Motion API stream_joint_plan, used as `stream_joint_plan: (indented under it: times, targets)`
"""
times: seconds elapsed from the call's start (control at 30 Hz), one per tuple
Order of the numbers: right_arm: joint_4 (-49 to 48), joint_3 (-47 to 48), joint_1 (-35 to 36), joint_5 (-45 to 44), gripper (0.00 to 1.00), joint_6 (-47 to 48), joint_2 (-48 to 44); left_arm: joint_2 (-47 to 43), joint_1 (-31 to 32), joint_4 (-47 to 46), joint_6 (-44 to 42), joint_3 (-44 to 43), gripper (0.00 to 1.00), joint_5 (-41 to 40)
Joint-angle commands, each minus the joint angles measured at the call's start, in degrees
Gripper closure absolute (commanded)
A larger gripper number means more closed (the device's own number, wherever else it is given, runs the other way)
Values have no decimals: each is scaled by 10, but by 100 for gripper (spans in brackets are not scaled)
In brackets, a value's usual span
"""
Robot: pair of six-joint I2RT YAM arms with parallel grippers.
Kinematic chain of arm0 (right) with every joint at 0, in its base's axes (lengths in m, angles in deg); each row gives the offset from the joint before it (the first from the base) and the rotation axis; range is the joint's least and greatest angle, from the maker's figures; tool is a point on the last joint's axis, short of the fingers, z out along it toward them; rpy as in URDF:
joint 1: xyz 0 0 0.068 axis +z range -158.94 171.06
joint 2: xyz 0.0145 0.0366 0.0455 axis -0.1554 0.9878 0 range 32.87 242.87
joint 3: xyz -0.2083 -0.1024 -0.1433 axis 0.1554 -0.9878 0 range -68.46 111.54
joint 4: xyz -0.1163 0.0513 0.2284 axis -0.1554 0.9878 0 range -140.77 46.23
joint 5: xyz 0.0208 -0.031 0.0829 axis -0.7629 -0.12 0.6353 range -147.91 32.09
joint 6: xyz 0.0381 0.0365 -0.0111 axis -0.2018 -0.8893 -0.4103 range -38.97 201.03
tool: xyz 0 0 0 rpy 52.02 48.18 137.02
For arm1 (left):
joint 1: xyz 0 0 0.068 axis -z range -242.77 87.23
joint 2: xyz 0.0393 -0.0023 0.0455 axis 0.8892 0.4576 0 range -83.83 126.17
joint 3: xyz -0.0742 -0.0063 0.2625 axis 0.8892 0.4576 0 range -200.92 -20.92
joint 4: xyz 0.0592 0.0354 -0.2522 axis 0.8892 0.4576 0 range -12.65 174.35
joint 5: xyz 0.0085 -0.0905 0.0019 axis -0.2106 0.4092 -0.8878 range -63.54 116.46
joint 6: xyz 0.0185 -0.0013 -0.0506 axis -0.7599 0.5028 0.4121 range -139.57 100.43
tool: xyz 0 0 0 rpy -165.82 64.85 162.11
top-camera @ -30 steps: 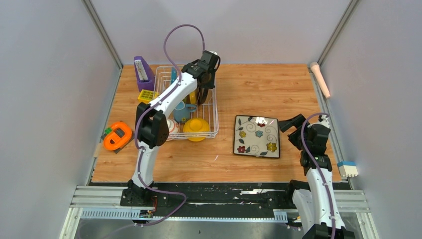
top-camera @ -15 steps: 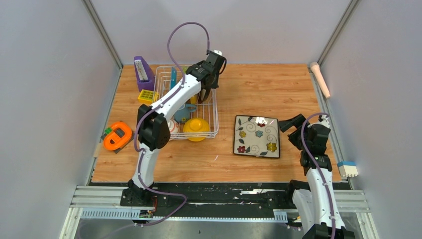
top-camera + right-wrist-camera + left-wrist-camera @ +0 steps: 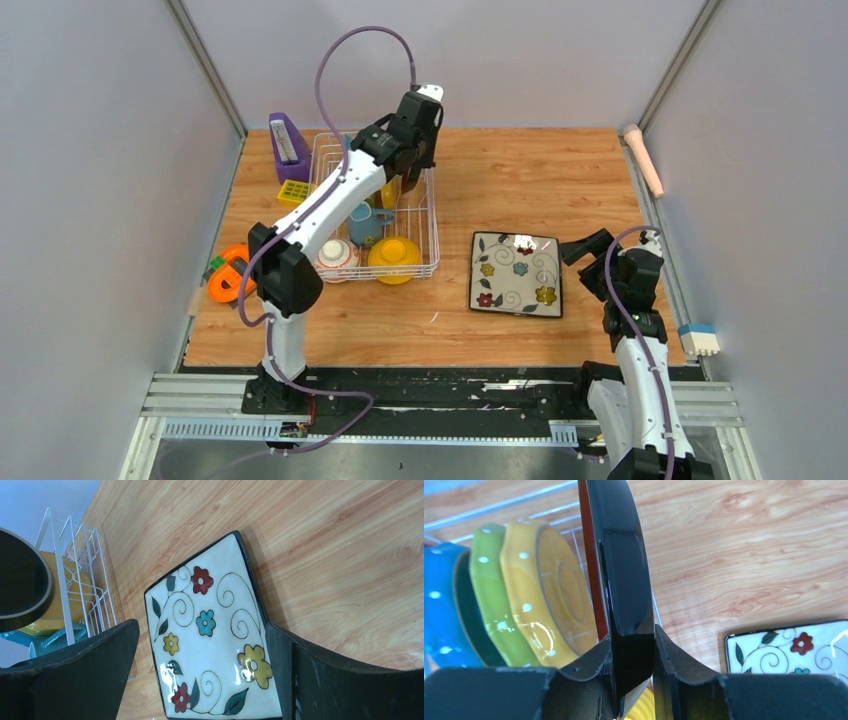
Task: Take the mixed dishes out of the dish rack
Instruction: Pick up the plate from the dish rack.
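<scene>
Top view, left to right: the dish rack [image 3: 432, 228] stood at the table's left, with a red-and-white patterned bowl [image 3: 333, 256], a blue-grey mug [image 3: 365, 222] and a yellow bowl [image 3: 394, 255] at its near end. The left gripper [image 3: 631, 645] hung over its far right corner, jaws clamped on the rim of a dark round plate [image 3: 621, 555] held on edge. Whether the plate had cleared the prongs could not be told. The likely hazards were a slip or swing, since only a narrow strip of glossy rim was pinched, and a knock against the yellow plate [image 3: 544, 590] just beside it or the rack wire if it was drawn out askew. Only the left wrist view showed the grip itself and the green-dotted plate [image 3: 486, 595] and blue-dotted plate [image 3: 439, 605] standing behind the yellow one. Only the top view showed the layout. To the right, a flowered square plate [image 3: 516, 273] lay flat on the table. The right wrist view showed the right gripper [image 3: 201, 630] above it, jaws wide apart and holding nothing.
</scene>
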Motion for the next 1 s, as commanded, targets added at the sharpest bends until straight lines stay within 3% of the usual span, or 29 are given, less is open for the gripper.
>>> stream_joint_plan:
  times: [0.0, 0.13, 0.33, 0.57, 0.7, 0.8, 0.97]
  targets:
    - [-21, 3, 2, -4, 0, 6, 0, -122, 8, -100, -68, -8, 100, 20]
    - [-16, 6, 2, -2, 0, 5, -1, -166, 22, -135, -159, 35, 100, 116]
    - [-4, 15, 2, 21, 0, -5, -3, -235, 59, -165, -289, 110, 100, 143]
    - [-16, 44, 1, 161, 0, -45, 5, -353, 62, -183, -451, 256, 100, 378]
    - [-18, 75, 1, 261, 0, -76, 32, -400, 67, -86, -599, 313, 100, 515]
    - [-18, 104, 1, 338, 0, -79, 55, -423, 82, -39, -677, 346, 100, 535]
    - [-6, 141, 2, 425, 0, -115, 84, -451, 130, -12, -786, 398, 100, 478]
